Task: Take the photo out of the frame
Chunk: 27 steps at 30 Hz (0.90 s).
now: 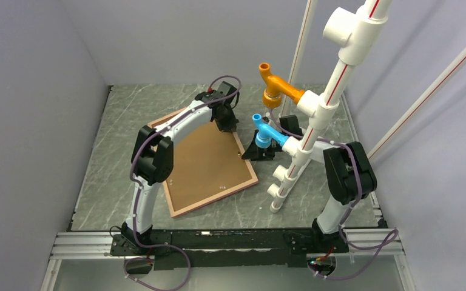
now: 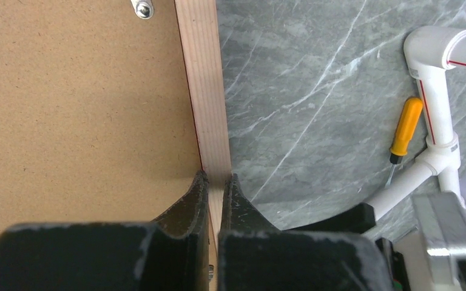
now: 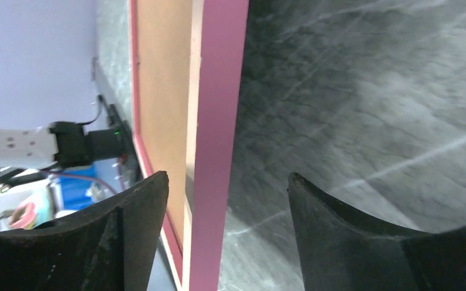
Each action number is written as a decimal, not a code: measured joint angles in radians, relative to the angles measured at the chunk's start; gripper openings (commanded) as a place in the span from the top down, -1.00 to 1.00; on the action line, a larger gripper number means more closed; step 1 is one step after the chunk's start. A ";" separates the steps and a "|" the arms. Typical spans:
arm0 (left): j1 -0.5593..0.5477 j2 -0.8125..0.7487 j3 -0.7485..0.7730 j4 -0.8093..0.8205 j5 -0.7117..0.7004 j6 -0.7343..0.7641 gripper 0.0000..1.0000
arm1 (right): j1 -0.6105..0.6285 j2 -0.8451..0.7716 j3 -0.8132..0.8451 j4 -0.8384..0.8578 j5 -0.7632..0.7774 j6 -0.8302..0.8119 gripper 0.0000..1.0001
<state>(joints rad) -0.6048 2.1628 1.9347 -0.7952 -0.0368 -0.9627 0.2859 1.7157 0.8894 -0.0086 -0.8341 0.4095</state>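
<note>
While left gripper (image 2: 217, 177), closed, touches frame (image 2: 203, 73), right gripper (image 3: 226, 179) wide astride its edge

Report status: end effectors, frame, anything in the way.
Left end effector shut over frame rail. Right end effector open at frame edge. Frame face down, backing board in. Pipe stand close alongside.

— What lay on the grey marble table (image 1: 315, 200)?
— The frame (image 2: 206, 91), back side up; right of the frame, a white pipe stand (image 1: 295, 165) and an orange-handled screwdriver (image 2: 405, 130), both on the stone.
</note>
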 measured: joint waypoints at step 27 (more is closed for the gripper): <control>0.060 -0.549 -0.405 0.080 0.138 0.249 -0.52 | 0.048 0.085 0.031 0.262 -0.186 0.363 1.00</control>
<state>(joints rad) -0.5453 1.6135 1.5295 -0.7151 0.1017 -0.7136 0.3336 1.8011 0.9207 0.2535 -1.0199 0.7723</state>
